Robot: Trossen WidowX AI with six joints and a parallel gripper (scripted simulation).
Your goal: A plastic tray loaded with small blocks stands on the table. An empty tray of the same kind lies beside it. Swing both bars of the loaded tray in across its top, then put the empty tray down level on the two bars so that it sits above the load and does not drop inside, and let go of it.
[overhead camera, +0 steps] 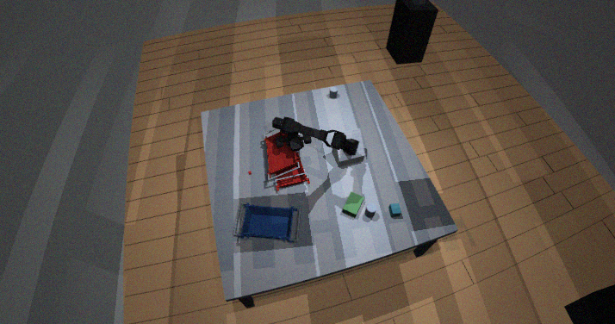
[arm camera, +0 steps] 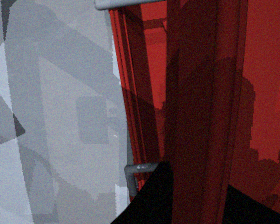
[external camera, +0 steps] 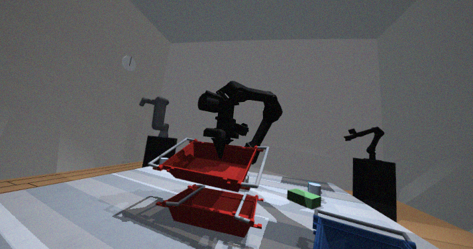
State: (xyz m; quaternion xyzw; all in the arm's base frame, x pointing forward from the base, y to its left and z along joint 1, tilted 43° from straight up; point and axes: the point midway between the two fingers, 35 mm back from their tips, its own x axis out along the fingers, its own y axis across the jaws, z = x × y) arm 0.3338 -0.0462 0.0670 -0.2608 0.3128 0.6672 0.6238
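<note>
Setting reads as a robotics test room, not a home or shop. Bare grey walls point(external camera: 331, 92) and grey ceiling, no windows or furniture beyond the work surface. Wood-plank floor point(overhead camera: 495, 120) under a low square table point(overhead camera: 280, 262) with a grey patchwork top on dark legs. Two further robot arms stand idle on black pedestals: a grey arm point(external camera: 158, 113) on a pedestal point(external camera: 156, 149) at the far left, a black arm point(external camera: 369, 140) on a pedestal point(external camera: 374, 185) at right. Small round wall clock point(external camera: 128, 63) on the left wall.
</note>
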